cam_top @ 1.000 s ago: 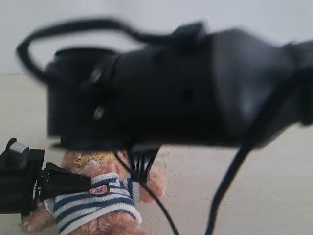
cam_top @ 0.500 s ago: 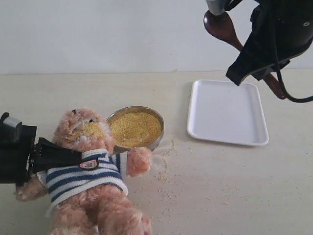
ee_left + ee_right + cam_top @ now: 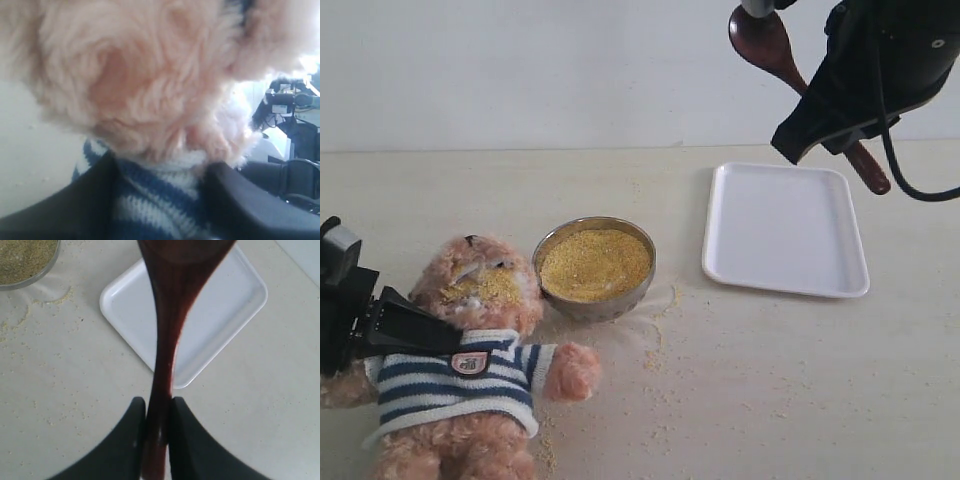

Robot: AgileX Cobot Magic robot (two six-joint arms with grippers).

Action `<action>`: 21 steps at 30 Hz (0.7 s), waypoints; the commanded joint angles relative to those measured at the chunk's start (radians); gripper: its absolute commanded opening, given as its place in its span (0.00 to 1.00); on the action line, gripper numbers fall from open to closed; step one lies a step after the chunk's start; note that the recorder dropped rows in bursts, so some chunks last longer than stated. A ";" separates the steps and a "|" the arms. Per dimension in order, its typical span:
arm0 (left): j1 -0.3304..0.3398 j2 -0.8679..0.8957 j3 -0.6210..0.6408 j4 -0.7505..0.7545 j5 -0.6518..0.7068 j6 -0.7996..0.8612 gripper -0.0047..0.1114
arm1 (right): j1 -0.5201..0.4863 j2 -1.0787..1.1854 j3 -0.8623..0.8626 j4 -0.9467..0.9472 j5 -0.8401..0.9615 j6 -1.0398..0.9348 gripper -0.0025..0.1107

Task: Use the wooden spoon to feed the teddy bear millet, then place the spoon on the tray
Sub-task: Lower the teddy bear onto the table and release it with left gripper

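- The worktop (image 3: 770,390) is pale beige and matte, and a plain white wall (image 3: 520,70) stands behind it.
- Loose grains of millet (image 3: 595,262) lie scattered on the worktop in front of the bowl (image 3: 592,312) and towards the tray (image 3: 785,230).
- The left gripper (image 3: 160,200) comes in from the left edge. Its jaws stand partly apart, one on each side of the bear (image 3: 470,300), clamped on its neck at the collar of the striped shirt.
- The bear lies on its back at the front left, head towards the bowl, with yellow grains stuck over its muzzle.
- The right gripper (image 3: 157,440) hangs high at the upper right. Its jaws are nearly closed and pinch the thin handle of the spoon (image 3: 765,40).
- The spoon is in the air, clear of the worktop, tilted with its round end up and to the left. From the wrist, the tray lies below it.
- The round metal bowl, just right of the bear's head, is filled almost to the rim with millet.
- The white tray, well right of the bowl, holds nothing.
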State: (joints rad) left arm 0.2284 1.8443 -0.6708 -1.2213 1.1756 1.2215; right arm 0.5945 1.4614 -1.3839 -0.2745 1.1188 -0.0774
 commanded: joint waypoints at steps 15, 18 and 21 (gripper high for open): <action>0.089 0.105 -0.032 -0.044 -0.051 -0.017 0.08 | -0.007 -0.011 0.000 0.001 -0.005 -0.008 0.02; 0.089 0.105 -0.032 -0.044 -0.051 -0.017 0.08 | -0.007 -0.011 0.000 0.003 -0.006 -0.008 0.02; 0.089 0.105 -0.032 -0.043 -0.049 -0.017 0.09 | -0.007 -0.011 0.000 0.003 -0.006 -0.008 0.02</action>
State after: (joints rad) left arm 0.3143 1.9494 -0.7011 -1.2578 1.1073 1.2077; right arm 0.5945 1.4614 -1.3839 -0.2745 1.1163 -0.0774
